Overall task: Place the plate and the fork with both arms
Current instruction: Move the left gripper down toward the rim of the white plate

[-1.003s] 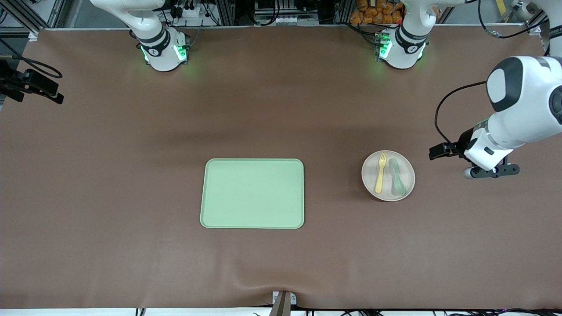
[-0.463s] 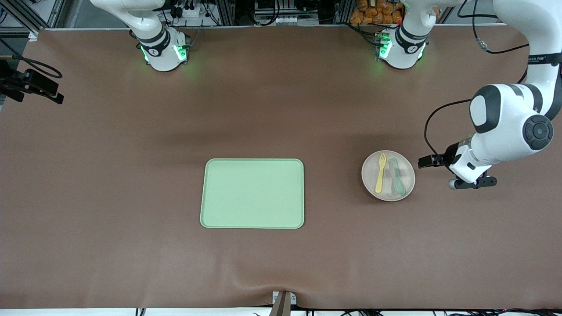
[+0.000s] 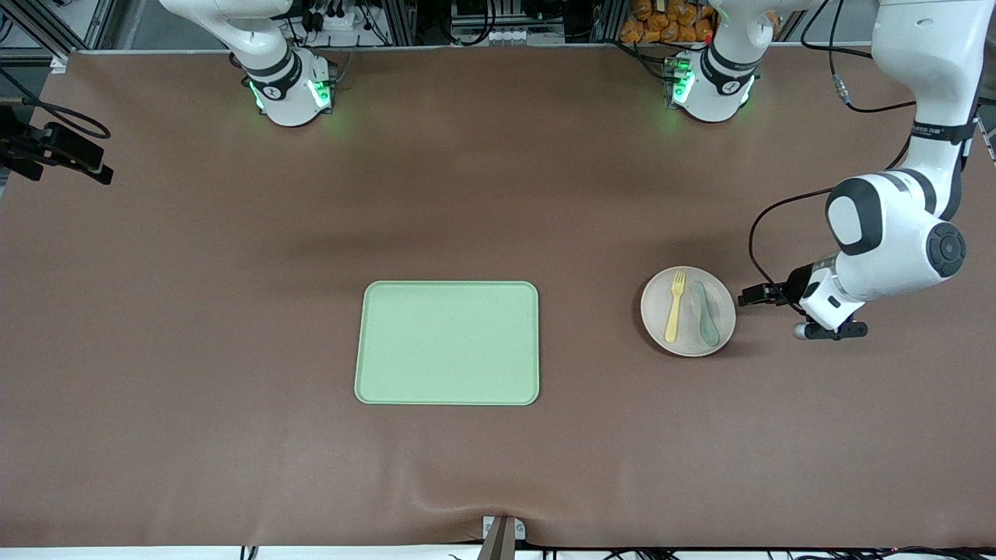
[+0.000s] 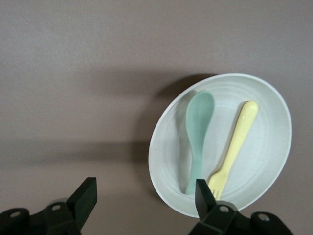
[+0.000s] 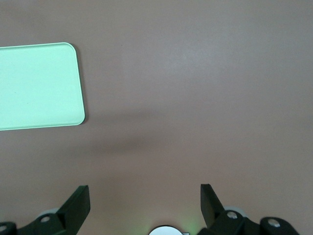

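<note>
We see a brown table with metal framing and cables along the top of the frame. A light green tray lies at centre. Toward the left arm's end, the plate holds the fork beside a green spoon. The left gripper hangs released just beside the plate; the right gripper waits, jaws apart, over bare table.

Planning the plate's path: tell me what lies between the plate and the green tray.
Nothing: in the front view only bare brown table covering runs from the plate to the tray. The fork and spoon lie on the plate.
</note>
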